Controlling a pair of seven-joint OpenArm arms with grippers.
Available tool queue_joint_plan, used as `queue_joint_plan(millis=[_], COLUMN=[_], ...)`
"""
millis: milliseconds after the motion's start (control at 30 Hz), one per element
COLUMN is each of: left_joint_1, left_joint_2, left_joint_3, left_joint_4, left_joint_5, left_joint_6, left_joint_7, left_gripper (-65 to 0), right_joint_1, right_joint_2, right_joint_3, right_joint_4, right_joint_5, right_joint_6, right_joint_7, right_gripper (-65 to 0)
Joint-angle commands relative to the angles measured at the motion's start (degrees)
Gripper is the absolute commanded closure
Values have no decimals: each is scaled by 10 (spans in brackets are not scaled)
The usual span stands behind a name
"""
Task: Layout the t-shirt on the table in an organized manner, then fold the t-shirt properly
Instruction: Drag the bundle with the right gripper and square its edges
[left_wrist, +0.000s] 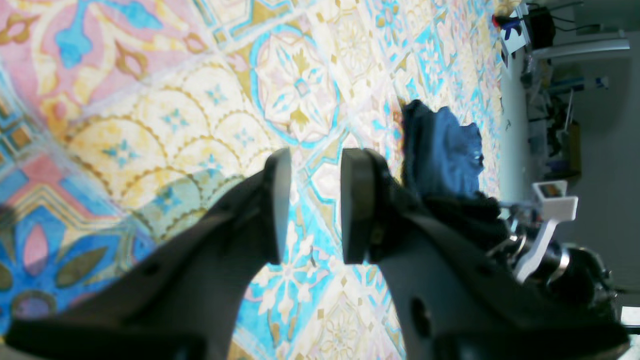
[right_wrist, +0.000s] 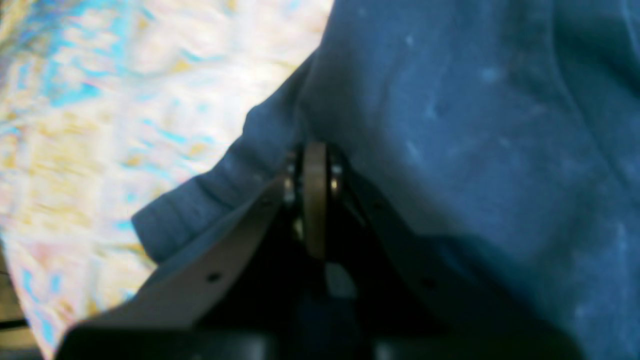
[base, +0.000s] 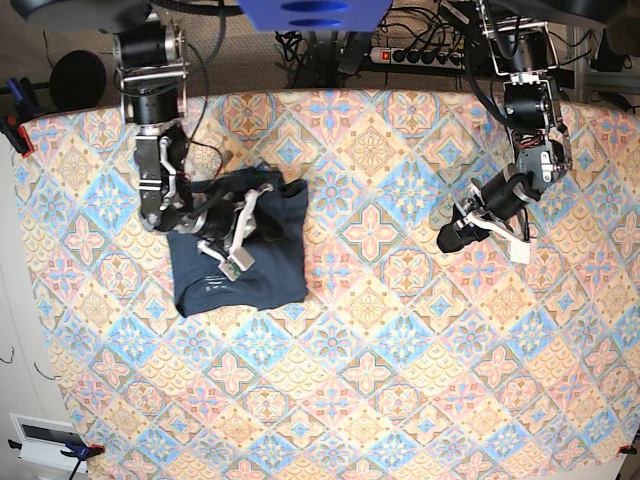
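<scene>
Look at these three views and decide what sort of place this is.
Probably a robotics lab or workshop: two robot arms work over a table covered in patterned cloth, a power strip with cables lies behind it, and cluttered equipment shelves stand nearby.

one t-shirt (base: 240, 262), one table (base: 400, 380), two arms

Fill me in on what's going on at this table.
A two-armed robot is working on a dark blue t-shirt that lies bunched on the patterned table. The right pincer is shut on a fold of the shirt's fabric. The left pincer is partly open and empty, hovering over bare tablecloth well away from the shirt. The shirt is not yet laid out flat.
</scene>
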Motion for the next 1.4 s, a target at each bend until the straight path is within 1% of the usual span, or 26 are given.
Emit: queue_joint_plan(millis=[0, 100, 233, 300, 500, 567, 767, 833, 967, 1100, 1200, 1267, 1367], left_joint_1=[-8, -8, -9, -9, -9, -7, 10, 23, 39, 52, 52, 52, 50], left_joint_2=[-6, -6, -6, -6, -6, -6, -6, -6, 8, 10, 10, 10, 10], left_joint_3=[-2, -2, -2, -2, -1, -1, -1, -1, -3, -3, -2, -2, -1], left_joint_4=[10, 10, 10, 10, 13, 29, 89, 108, 114, 114, 114, 114, 114], left_joint_5=[-12, -12, -12, -12, -13, -13, -9, -9, -9, -8, -8, -8, -8], left_joint_6=[-8, -8, -8, -8, -8, -8, -4, -4, -4, -4, -4, -4, -4], left_joint_7=[-7, -7, -7, -7, -7, -7, -7, -7, -7, -8, -8, -8, -8], left_gripper=[-158, -158, -158, -158, -158, -158, -158, -158, -158, -158, -158, -158, -158], right_joint_1=[2, 22, 27, 27, 27, 27, 23, 23, -12, -54, -107, -146, -176], right_joint_2=[23, 42, 52, 52, 52, 52, 52, 51, 50, 53, 53, 53, 53], right_joint_3=[6, 6, 6, 6, 6, 6, 6, 20, 65, 109, 151, 168, 168], right_joint_4=[-6, -6, -5, 0, 62, 83, 95, 127, 215, 324, 415, 439, 436], right_joint_5=[-84, -84, -80, -80, -80, -80, -80, -80, -80, -80, -80, -80, -80], right_joint_6=[-37, -37, -37, -37, -37, -37, -37, -37, -37, -37, -37, -37, -37], right_joint_7=[-68, -68, -68, -68, -74, -75, -76, -77, -123, -170, -203, -208, -198], right_gripper=[0, 0, 0, 0, 0, 0, 0, 0, 0, 0, 0, 0, 0])
